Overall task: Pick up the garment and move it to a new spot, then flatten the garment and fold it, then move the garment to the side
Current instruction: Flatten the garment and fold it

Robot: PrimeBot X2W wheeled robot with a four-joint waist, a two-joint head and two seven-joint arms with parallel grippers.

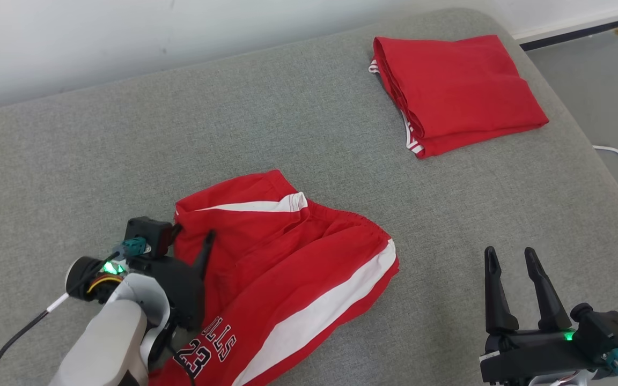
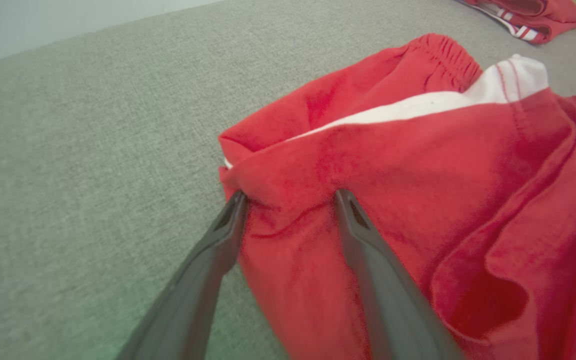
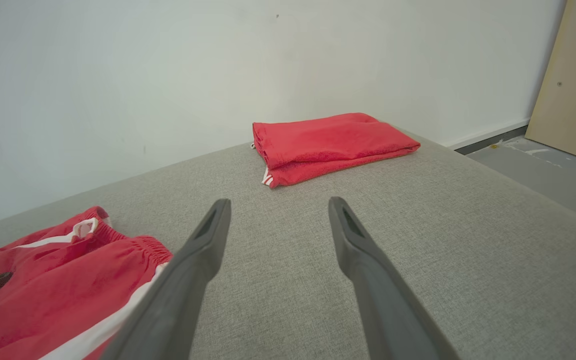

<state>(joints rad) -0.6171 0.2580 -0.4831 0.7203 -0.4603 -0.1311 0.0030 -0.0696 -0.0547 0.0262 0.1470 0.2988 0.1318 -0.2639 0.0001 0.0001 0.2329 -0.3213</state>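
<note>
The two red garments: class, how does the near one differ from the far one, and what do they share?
The near shorts lie rumpled; the far garment is neatly folded. The near shorts show a broad white stripe and lettering; the far garment shows thin white trim. Both are red, on the grey cushion.

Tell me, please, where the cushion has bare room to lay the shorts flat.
Bare grey cushion runs wide between the crumpled shorts and the wall, and between them and the folded red garment. Crowded: near left, where the left gripper sits at the shorts' edge.
</note>
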